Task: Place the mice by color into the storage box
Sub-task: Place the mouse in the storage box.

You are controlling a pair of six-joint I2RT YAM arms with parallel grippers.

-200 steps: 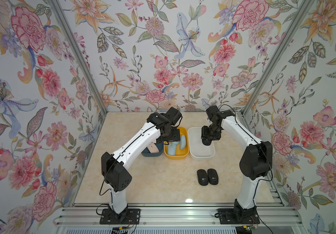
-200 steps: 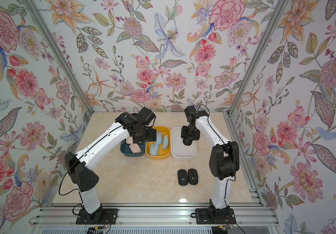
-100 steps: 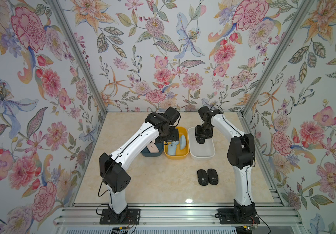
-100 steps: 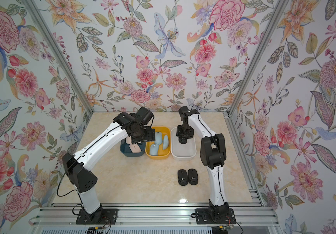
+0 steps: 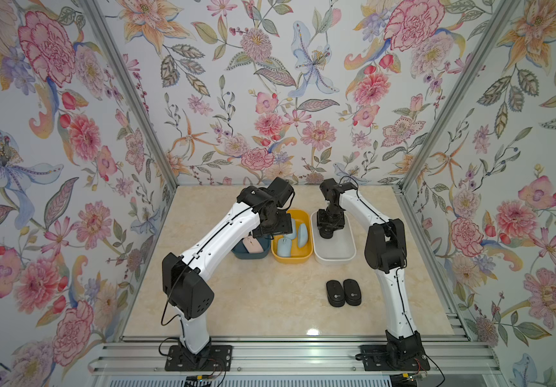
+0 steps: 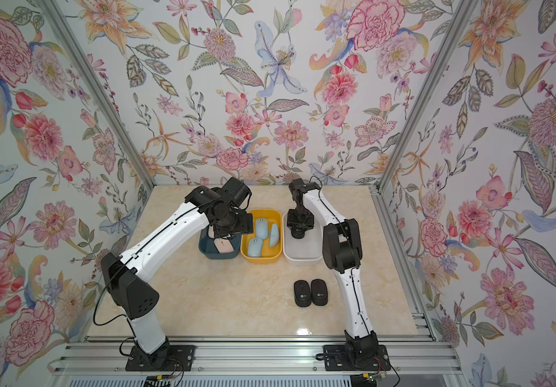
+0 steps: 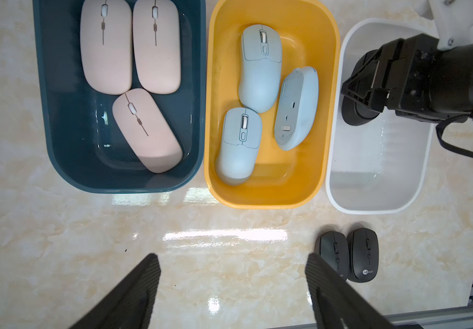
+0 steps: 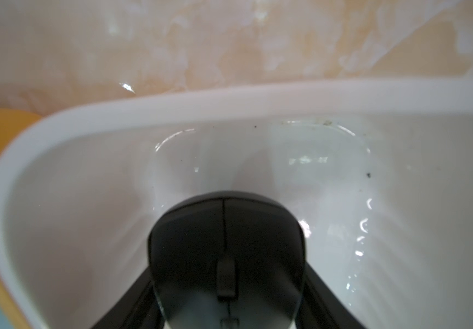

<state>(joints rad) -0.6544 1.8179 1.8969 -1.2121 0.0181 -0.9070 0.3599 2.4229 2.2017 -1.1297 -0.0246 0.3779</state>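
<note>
My right gripper point(image 8: 226, 284) is shut on a black mouse point(image 8: 226, 228) and holds it low inside the white box point(image 8: 172, 99), nose toward the far wall. Two more black mice point(image 5: 335, 293) point(image 5: 352, 292) lie side by side on the table in front of that white box point(image 5: 335, 256). Three pink mice point(image 7: 105, 45) fill the dark teal box point(image 7: 121, 185). Three light blue mice point(image 7: 261, 68) lie in the yellow box point(image 7: 266, 202), one of them turned over. My left gripper point(image 7: 232, 257) hangs open and empty above the boxes.
The three boxes stand in a row at mid-table, touching. Floral walls close in the back and both sides. An aluminium rail point(image 5: 270, 355) carrying both arm bases runs along the front edge. The right arm's elbow point(image 5: 385, 244) rises beside the white box.
The right gripper has moved a little left and down into the white box with the black mouse, its elbow swinging back. The left arm has hardly moved.
</note>
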